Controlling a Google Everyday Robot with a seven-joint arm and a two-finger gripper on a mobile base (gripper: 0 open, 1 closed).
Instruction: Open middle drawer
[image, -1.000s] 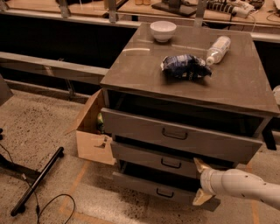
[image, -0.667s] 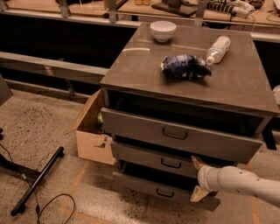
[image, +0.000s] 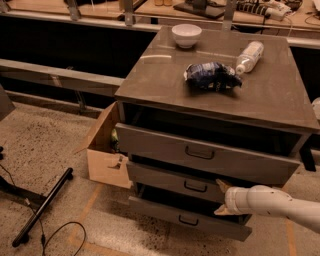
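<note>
**Arm and hand.** The white arm (image: 280, 205) enters from the lower right of the bench (image: 165, 85) and lies nearly level, pointing left across the bench front at drawer height. The hand (image: 220, 198) sits at the right end of the middle drawer (image: 165, 177), well to the right of its dark loop handle (image: 195, 186). Its two tan fingertips (image: 223, 184) are spread apart one above the other. The upper one overlaps the drawer front's right end and the lower one hangs over the gap above the lowest drawer (image: 165, 212). Nothing is held between them, and contact with the drawer front cannot be judged.

**Task object.** The middle drawer is the second of three in the bench front, below the taller top drawer (image: 160, 145), with a dark gap showing above its front.

**Change.** Compared with one second ago, the hand has moved slightly left along the bench front, towards the handle. Since 0.7 s ago it has barely moved. All three drawer fronts stand where they were.

**Surroundings.** On the bench top are a white bowl (image: 186, 35) at the back, a clear bottle (image: 249, 56) lying on its side at the right, and a dark crumpled bag (image: 211, 76) just beside the bottle. An open cardboard box (image: 105, 165) stands against the bench's left side.
</note>
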